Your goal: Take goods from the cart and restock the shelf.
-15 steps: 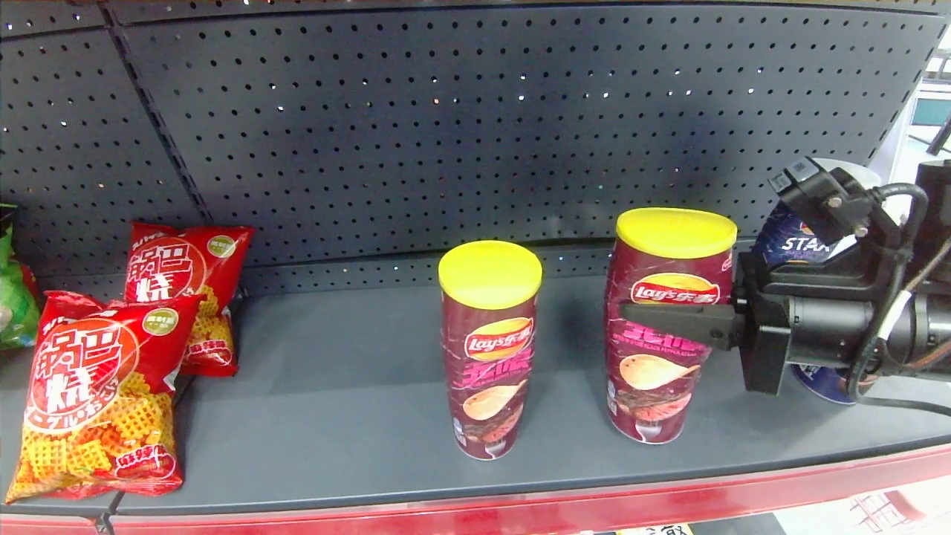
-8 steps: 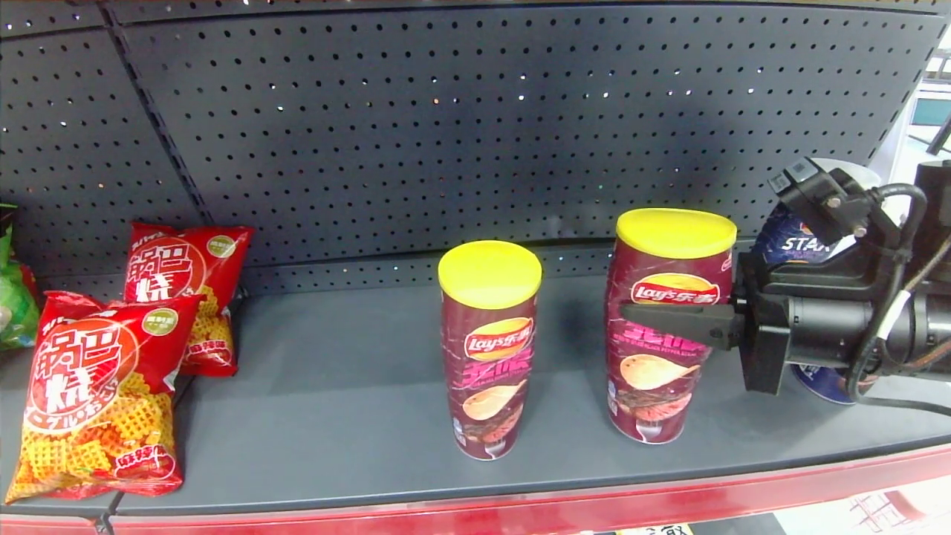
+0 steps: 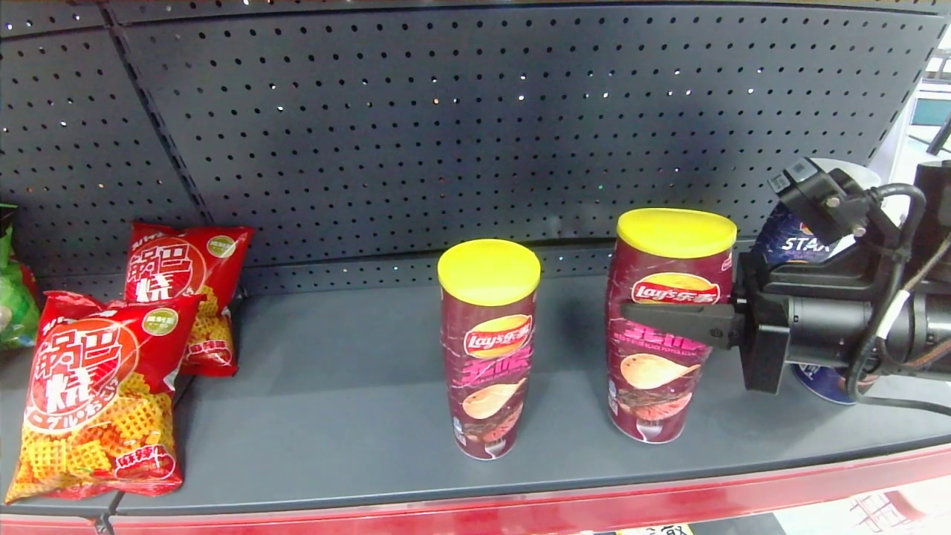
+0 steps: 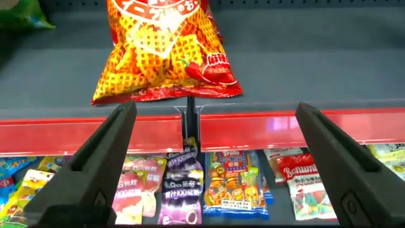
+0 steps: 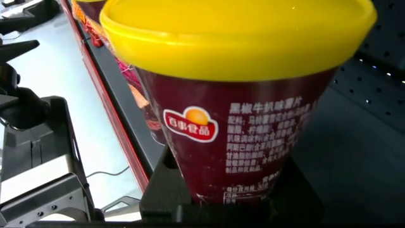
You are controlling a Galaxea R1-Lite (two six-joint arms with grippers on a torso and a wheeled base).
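Observation:
Two maroon chip cans with yellow lids stand upright on the grey shelf (image 3: 334, 401). My right gripper (image 3: 663, 316) comes in from the right and is shut on the right can (image 3: 669, 297), one finger lying across its front, the other hidden behind it. In the right wrist view that can (image 5: 247, 120) sits between the fingers of the right gripper (image 5: 234, 202). The left can (image 3: 488, 349) stands free beside it. My left gripper (image 4: 215, 114) is open and holds nothing, level with the shelf's red front rail (image 4: 253, 130), facing a red snack bag (image 4: 166, 54).
Two red snack bags (image 3: 96, 394) lean at the shelf's left end, with a green bag (image 3: 13, 297) at the edge. A blue can (image 3: 799, 245) stands behind my right arm. Several packets (image 4: 234, 183) lie on the shelf below. Bare shelf lies between the bags and the cans.

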